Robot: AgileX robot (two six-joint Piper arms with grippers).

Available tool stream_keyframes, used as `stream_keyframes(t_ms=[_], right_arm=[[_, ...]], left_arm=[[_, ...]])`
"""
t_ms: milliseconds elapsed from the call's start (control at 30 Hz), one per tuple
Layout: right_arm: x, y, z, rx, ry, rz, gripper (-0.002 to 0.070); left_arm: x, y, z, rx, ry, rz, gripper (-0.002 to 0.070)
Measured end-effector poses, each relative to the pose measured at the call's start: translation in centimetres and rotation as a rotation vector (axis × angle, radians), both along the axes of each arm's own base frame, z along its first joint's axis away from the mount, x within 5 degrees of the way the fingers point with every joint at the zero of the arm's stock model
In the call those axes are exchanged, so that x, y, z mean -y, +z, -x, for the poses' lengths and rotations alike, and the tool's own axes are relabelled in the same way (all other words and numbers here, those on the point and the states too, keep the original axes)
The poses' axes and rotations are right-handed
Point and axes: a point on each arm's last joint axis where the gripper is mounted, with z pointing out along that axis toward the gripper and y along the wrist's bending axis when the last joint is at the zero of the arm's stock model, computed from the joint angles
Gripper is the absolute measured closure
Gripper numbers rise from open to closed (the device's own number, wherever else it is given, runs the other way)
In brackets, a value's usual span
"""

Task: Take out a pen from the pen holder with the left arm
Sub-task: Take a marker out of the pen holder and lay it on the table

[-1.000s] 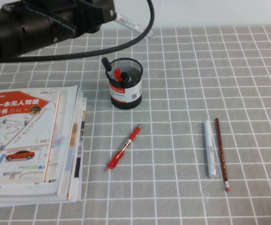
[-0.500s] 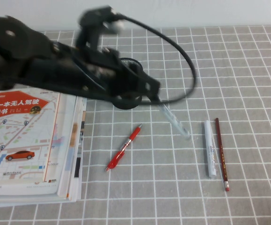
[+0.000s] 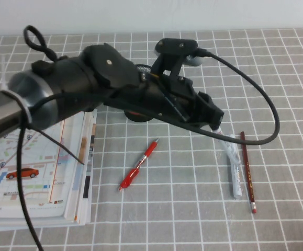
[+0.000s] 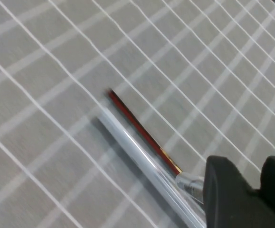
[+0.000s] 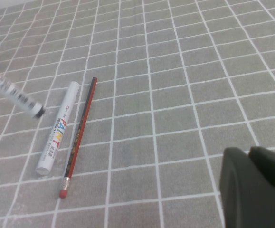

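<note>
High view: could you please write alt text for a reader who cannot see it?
The left pincer, reaching across a grey checked table, holds a clear pen close to a white marker and a pencil. A red pen lies nearer the middle, magazines at the left; the right pincer is outside this view.

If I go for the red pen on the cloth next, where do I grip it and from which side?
I'd grip the red pen mid-barrel, from straight above, jaws across its slant: it lies flat with bare cloth both sides. The left gripper holds a clear pen by the white marker; the right gripper hangs off to the right of the pencil.
</note>
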Motion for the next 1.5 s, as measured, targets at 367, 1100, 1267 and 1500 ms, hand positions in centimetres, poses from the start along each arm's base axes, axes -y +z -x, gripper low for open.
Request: stream_keyframes(t_ms=[367, 1100, 1267, 1500], right_arm=[[0.0, 0.0, 0.0, 0.000, 0.000, 0.000, 0.0689], [0.0, 0.0, 0.0, 0.000, 0.000, 0.000, 0.0689], [0.0, 0.0, 0.0, 0.000, 0.000, 0.000, 0.0689], [0.0, 0.0, 0.0, 0.000, 0.000, 0.000, 0.0689]], left_arm=[[3.5, 0.4, 0.1, 0.370, 0.096, -0.015, 0.0558], [3.5, -4.8, 1.5, 0.482, 0.318, -0.036, 0.0558], [3.6, -5.5, 1.5, 0.437, 0.319, -0.053, 0.0558], [3.6, -5.7, 1.6, 0.413, 0.309, -0.056, 0.0558]])
